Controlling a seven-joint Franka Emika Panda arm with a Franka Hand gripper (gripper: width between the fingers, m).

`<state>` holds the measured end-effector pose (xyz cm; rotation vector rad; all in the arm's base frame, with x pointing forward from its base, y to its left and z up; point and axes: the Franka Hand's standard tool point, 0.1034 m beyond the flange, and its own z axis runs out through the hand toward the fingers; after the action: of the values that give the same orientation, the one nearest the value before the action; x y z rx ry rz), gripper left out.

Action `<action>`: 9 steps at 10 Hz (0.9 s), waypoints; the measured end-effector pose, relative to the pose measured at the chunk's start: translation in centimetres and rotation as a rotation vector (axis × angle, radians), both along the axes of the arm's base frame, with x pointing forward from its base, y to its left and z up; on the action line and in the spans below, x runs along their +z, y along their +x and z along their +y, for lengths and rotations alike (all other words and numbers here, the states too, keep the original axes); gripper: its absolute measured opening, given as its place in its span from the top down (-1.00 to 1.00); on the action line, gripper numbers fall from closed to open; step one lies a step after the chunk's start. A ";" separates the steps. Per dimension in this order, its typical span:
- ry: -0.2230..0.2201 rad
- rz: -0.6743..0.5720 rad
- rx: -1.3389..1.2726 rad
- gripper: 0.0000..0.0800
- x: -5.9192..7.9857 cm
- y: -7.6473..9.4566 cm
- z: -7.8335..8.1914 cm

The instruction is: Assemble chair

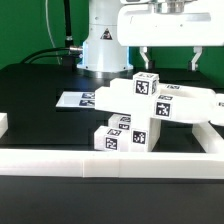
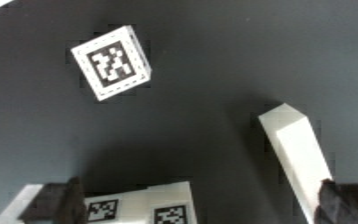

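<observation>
The white chair parts [image 1: 135, 115] lie heaped in the middle of the black table, several showing black-and-white tags. One tagged block [image 1: 146, 85] stands highest, and a long part [image 1: 190, 104] reaches toward the exterior view's right. My gripper [image 1: 171, 58] hangs open and empty above the heap, touching nothing. In the wrist view my gripper [image 2: 194, 202] is open, with a dark fingertip [image 2: 51, 200] on each side. Between the fingers, below them, is a white block with two tags [image 2: 140, 208]. A white bar [image 2: 297, 145] and a small part with one tag [image 2: 114, 63] lie farther off.
The low white border wall [image 1: 110, 162] runs along the front and up both sides. The marker board [image 1: 80, 100] lies flat behind the heap, at the exterior view's left. The robot base [image 1: 105, 45] stands at the back with black cables beside it.
</observation>
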<state>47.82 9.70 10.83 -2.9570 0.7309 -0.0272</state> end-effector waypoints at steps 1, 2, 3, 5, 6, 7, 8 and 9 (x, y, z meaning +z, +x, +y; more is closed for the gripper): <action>0.000 0.001 0.001 -0.62 0.0 0.0 0.0; -0.002 0.001 0.010 -0.62 -0.1 -0.1 0.0; -0.018 -0.010 0.141 -0.62 -0.4 -0.2 -0.1; -0.035 -0.031 0.307 -0.62 -1.3 -0.1 -0.3; -0.033 -0.029 0.292 -0.62 -1.3 -0.2 -0.2; -0.034 -0.029 0.292 -0.62 -1.3 -0.1 -0.2; -0.034 -0.028 0.292 -0.62 -1.4 -0.2 -0.3; -0.038 -0.033 0.309 -0.62 -1.5 -0.2 -0.1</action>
<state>47.60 9.55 9.33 -3.0613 0.2666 -0.0683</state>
